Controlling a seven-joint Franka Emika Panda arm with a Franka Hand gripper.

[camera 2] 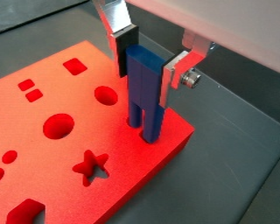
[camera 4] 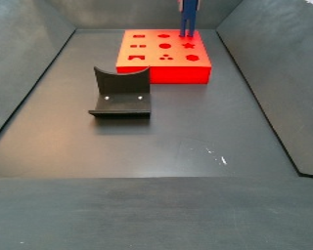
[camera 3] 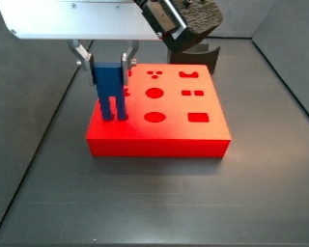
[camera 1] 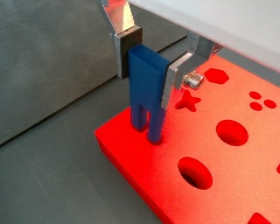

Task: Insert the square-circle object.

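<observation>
The square-circle object (camera 1: pixel 146 87), a small blue piece with two prongs pointing down, stands upright between the fingers of my gripper (camera 1: pixel 154 63). The gripper is shut on its blocky top. The prong tips meet the top of the red block (camera 1: pixel 224 166) close to one corner; I cannot tell whether they sit in holes. The other wrist view shows the same grip (camera 2: pixel 150 59) on the blue piece (camera 2: pixel 145 87) over the red block (camera 2: pixel 60 157). In both side views the blue piece (camera 3: pixel 109 87) (camera 4: pixel 190 20) stands at the edge of the red block (camera 3: pixel 157 121) (camera 4: pixel 166 59).
The red block has several shaped holes, among them a star (camera 1: pixel 189 101) and round ones (camera 1: pixel 231 131). The dark fixture (camera 4: pixel 120 93) stands on the grey floor apart from the block and also shows in a side view (camera 3: pixel 189 43). Grey walls enclose the floor.
</observation>
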